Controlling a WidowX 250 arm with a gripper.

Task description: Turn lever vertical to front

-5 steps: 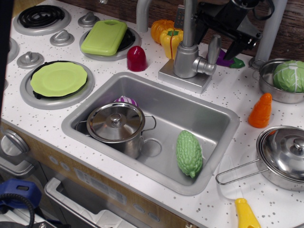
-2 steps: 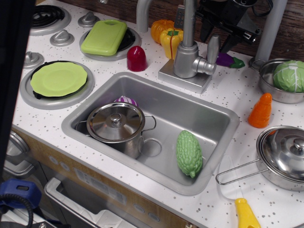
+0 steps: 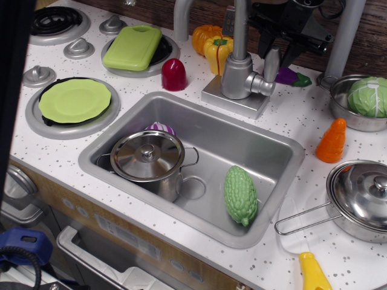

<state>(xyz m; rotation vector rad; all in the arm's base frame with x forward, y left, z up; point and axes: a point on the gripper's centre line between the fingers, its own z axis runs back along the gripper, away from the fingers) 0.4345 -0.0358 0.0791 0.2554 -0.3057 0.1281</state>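
Observation:
The lever [image 3: 271,66] is a short flat silver paddle on the right side of the grey faucet body [image 3: 237,77], behind the sink. It stands nearly upright. My black gripper [image 3: 276,49] hangs at the top of the view, right at the lever's upper tip. One finger [image 3: 264,41] is to the left of the tip and the other to its right, with the jaws spread. I cannot tell whether the fingers touch the lever. The tall spout pipe [image 3: 240,27] rises just left of the gripper.
A purple eggplant [image 3: 294,77] lies just right of the lever. A yellow pepper [image 3: 217,53] and a red piece [image 3: 174,74] stand left of the faucet. The sink [image 3: 291,175] holds a lidded pot [image 3: 147,158] and a green gourd [image 3: 240,194]. A cabbage bowl [image 3: 366,96] and a carrot [image 3: 332,141] are at the right.
My gripper has barely moved at the lever's upper tip, with its fingers still on either side of it. The lever has stayed upright.

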